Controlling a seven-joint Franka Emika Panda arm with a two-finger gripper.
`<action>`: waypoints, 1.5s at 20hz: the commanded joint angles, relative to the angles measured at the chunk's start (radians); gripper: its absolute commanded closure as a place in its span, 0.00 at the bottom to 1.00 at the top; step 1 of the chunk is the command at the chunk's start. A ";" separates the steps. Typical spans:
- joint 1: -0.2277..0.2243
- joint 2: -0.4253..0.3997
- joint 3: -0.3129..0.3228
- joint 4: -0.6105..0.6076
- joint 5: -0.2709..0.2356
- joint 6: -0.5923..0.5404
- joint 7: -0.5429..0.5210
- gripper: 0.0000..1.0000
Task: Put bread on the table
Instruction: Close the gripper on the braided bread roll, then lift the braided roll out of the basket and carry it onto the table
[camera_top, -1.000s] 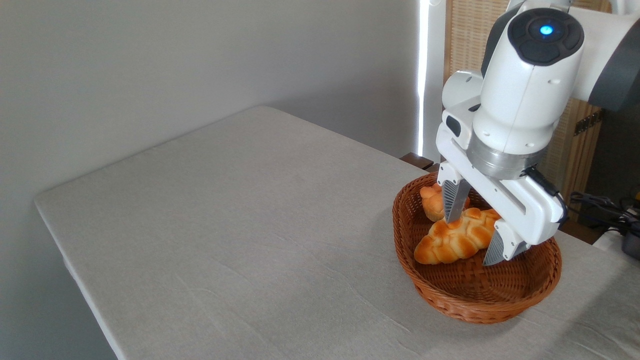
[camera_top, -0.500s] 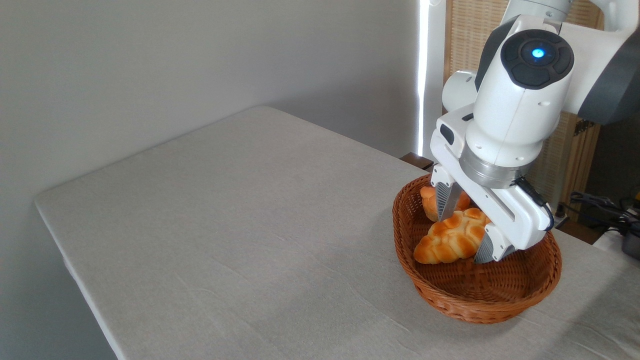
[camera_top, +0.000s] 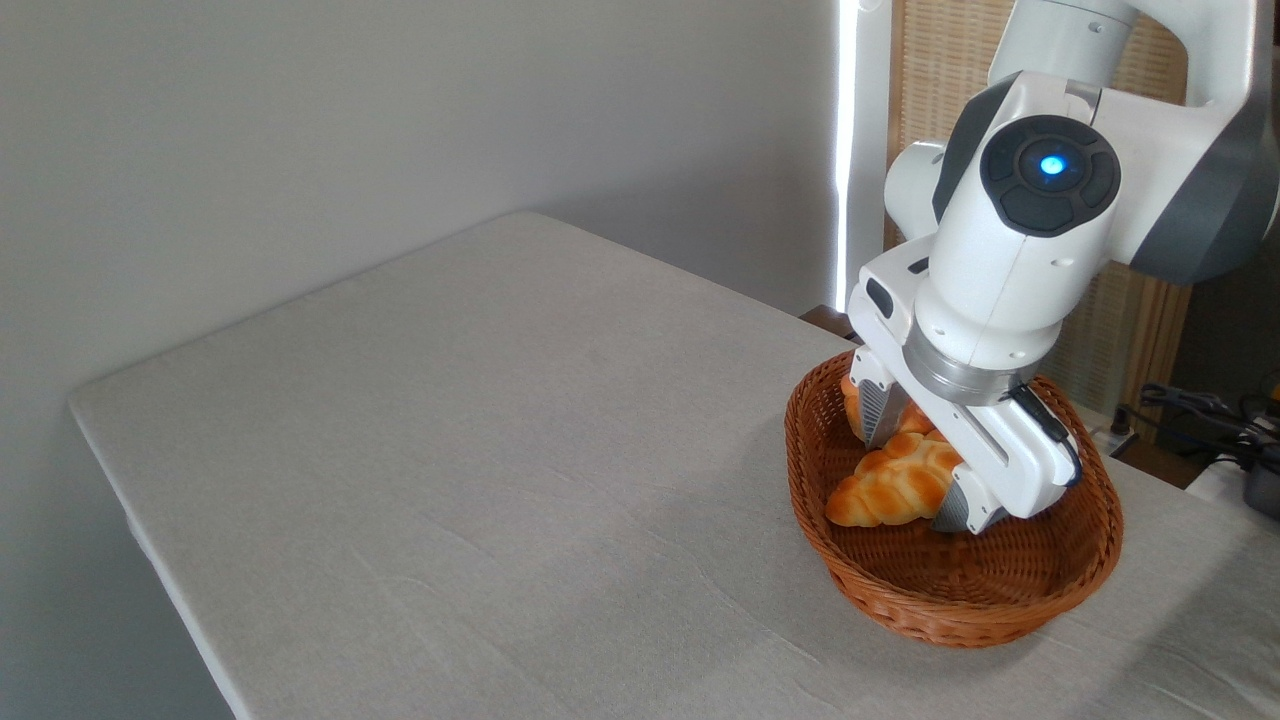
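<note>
Bare grey table (camera_top: 480, 420) across the left and centre, free as a landing place. At roughly 4 o'clock in the picture, a wicker basket (camera_top: 880, 595) set near the table's right edge. Inside it, the bread (camera_top: 885, 485), lying slantwise, one tapered end toward 8 o'clock, the other hidden beneath the arm. Just behind, toward 12 o'clock from the loaf, a bun (camera_top: 852, 400), mostly masked by a finger. Over both, the gripper (camera_top: 915, 475), tilted and reaching down into the basket, fingers spread and straddling the loaf's right half, one finger (camera_top: 876, 412) on the far side between loaf and bun, the other low on the near side. Not yet clamped, by the look of it, with a little gap showing at the far finger; contact on the near side impossible to tell. Bread therefore not yet out of the basket. Likely the closing step of a grasp. In the way: the bun crowding the far finger, and the basket wall to clear on any lift toward the table. Beyond, at 3 o'clock, cables (camera_top: 1195, 405) and a blind (camera_top: 925, 70).
</note>
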 joint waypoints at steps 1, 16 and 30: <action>-0.012 0.004 0.003 -0.008 -0.016 0.014 0.005 0.48; -0.015 0.006 0.003 -0.001 -0.011 0.009 0.023 0.86; -0.010 0.003 -0.055 0.253 0.038 -0.211 0.072 0.81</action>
